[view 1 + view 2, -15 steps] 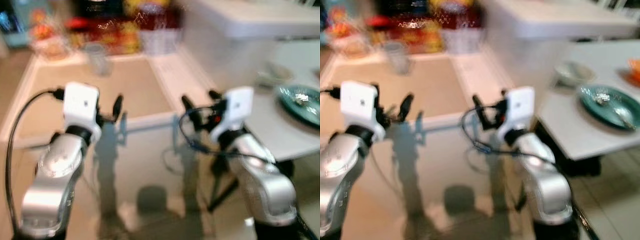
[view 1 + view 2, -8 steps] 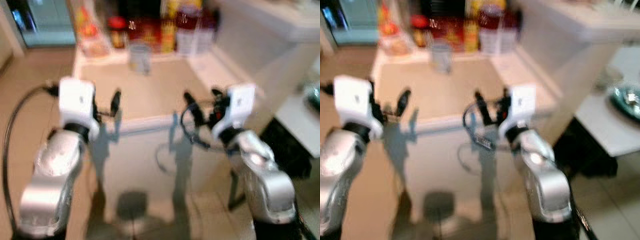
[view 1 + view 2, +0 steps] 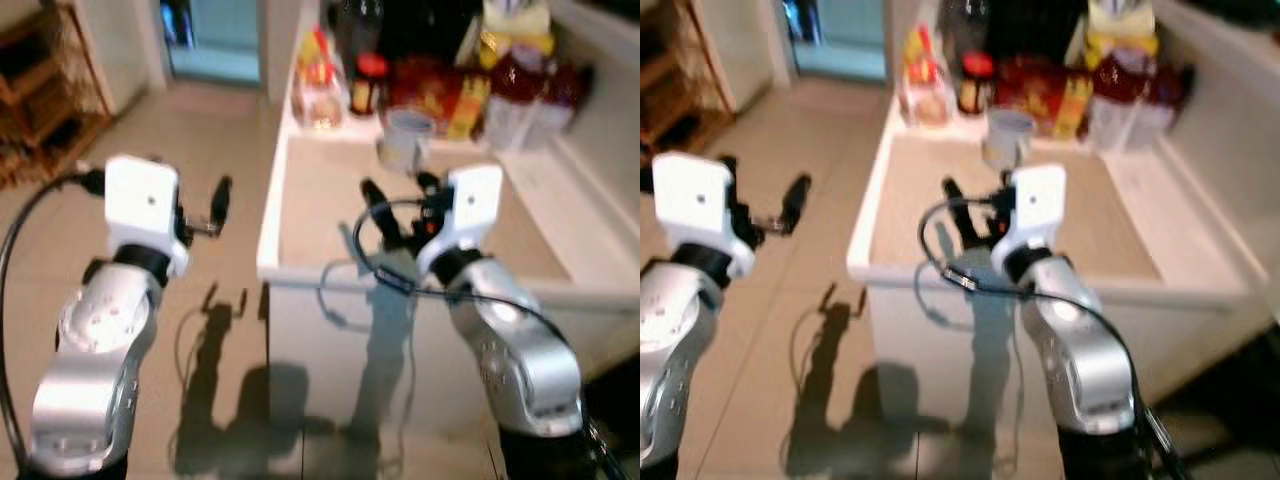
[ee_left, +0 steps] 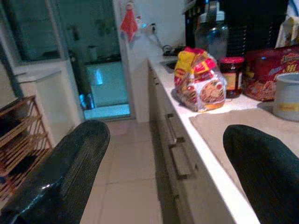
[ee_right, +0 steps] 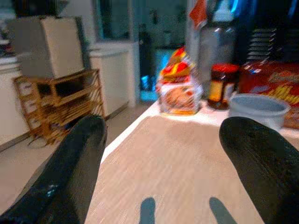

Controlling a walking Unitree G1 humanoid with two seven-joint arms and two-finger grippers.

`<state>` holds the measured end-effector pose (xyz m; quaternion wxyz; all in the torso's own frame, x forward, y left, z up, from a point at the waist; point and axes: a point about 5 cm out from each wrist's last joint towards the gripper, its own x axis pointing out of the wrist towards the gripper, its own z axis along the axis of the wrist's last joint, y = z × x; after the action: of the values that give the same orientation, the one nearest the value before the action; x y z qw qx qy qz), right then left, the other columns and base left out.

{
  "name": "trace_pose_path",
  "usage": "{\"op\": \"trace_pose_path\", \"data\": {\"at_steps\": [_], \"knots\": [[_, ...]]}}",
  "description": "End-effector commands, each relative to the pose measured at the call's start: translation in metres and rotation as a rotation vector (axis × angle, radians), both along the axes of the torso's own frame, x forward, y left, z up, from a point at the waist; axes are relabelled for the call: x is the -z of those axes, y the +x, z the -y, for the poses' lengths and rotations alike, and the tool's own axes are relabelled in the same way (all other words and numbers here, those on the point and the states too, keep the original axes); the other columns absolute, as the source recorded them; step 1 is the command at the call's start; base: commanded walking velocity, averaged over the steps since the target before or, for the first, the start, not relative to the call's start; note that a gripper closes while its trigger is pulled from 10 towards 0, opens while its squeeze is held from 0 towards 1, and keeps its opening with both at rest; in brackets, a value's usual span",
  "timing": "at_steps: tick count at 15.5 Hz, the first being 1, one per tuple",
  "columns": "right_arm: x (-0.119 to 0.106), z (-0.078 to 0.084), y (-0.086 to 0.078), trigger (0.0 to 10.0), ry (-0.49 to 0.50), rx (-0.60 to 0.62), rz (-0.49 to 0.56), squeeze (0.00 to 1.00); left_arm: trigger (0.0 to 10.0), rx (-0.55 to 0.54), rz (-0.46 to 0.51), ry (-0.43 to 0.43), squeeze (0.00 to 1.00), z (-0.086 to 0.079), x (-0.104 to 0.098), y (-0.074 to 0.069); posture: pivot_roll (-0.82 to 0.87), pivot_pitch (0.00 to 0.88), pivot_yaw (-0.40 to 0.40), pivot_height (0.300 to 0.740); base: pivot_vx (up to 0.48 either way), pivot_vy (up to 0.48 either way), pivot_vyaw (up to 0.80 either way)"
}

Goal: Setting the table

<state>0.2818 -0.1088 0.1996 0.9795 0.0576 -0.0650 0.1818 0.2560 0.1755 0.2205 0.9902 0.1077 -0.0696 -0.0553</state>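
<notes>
Counter (image 3: 330, 190), a white-edged worktop with a pale wood-look surface, stands straight ahead of the robot, with tiled floor (image 3: 200, 130) along its left side. Along the counter's far edge sits a row of groceries: a noodle packet (image 4: 201, 81) printed in red and yellow at the left corner, a red-lidded jar (image 4: 231, 74) just beside it, a red box (image 4: 266, 70) further along, and a pale grey mug (image 3: 405, 140) standing a little nearer than the rest. Behind the jar rises a large clear bottle (image 4: 212, 30). The right gripper (image 3: 395, 200) hovers above the counter's near part, its two black fingers (image 5: 70, 163) spread wide apart and holding nothing. The left gripper (image 3: 205, 210) hangs off the counter's left side, over the floor, its fingers (image 4: 65, 168) likewise spread and empty. Well to the left of the counter, across the floor, a wooden rack (image 5: 60, 105) stands against white furniture, and a glass door (image 4: 100, 70) lies beyond the counter's far left end.
</notes>
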Motion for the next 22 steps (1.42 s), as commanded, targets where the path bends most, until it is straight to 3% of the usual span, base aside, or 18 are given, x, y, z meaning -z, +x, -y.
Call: {"op": "trace_pose_path", "data": {"at_steps": [1, 7, 8, 13, 17, 18, 20, 22], "knots": [[-0.001, 0.016, 0.003, 10.0, 0.018, 0.086, 0.002, 0.00, 10.0, 0.055, 0.006, 0.004, 0.00, 0.011, -0.001, 0.000, 0.09, 0.000, -0.035, 0.740, 0.371, 0.000, 0.00], [-0.002, 0.036, 0.008, 10.0, 0.029, 0.232, 0.001, 0.00, 10.0, 0.202, -0.001, 0.010, 0.00, 0.027, 0.003, -0.005, 0.09, 0.000, -0.034, 0.740, 0.102, 0.000, 0.00], [0.001, 0.041, 0.010, 10.0, 0.047, 0.264, -0.030, 1.00, 10.0, 0.265, 0.000, 0.005, 0.00, 0.032, 0.002, -0.008, 0.09, 0.000, -0.035, 0.740, 0.000, 0.000, 0.00], [0.002, 0.054, 0.020, 10.0, -0.015, 0.326, -0.040, 1.00, 10.0, 0.376, -0.030, 0.009, 0.00, 0.041, 0.005, -0.012, 0.09, 0.000, -0.030, 0.740, 0.000, 0.000, 0.00], [0.004, 0.071, 0.040, 10.0, -0.059, 0.382, -0.074, 1.00, 10.0, 0.416, -0.068, 0.032, 0.00, 0.043, 0.009, -0.010, 0.09, 0.000, -0.017, 0.740, 0.000, 0.000, 0.00], [0.004, 0.079, 0.051, 10.0, -0.112, 0.410, -0.076, 0.03, 10.0, 0.445, -0.079, 0.028, 0.00, 0.047, 0.010, -0.010, 0.09, 0.000, -0.016, 0.740, 0.000, 0.000, 0.00], [0.007, 0.093, 0.064, 10.0, -0.162, 0.444, -0.108, 0.00, 10.0, 0.507, -0.092, 0.021, 0.00, 0.053, 0.010, -0.014, 0.09, 0.000, -0.019, 0.740, 0.000, 0.000, 0.00], [0.014, 0.098, 0.072, 10.0, -0.166, 0.410, -0.149, 0.00, 10.0, 0.520, -0.103, 0.023, 0.00, 0.055, 0.012, -0.015, 0.09, 0.000, -0.018, 0.740, 0.000, 0.000, 0.00]]}}
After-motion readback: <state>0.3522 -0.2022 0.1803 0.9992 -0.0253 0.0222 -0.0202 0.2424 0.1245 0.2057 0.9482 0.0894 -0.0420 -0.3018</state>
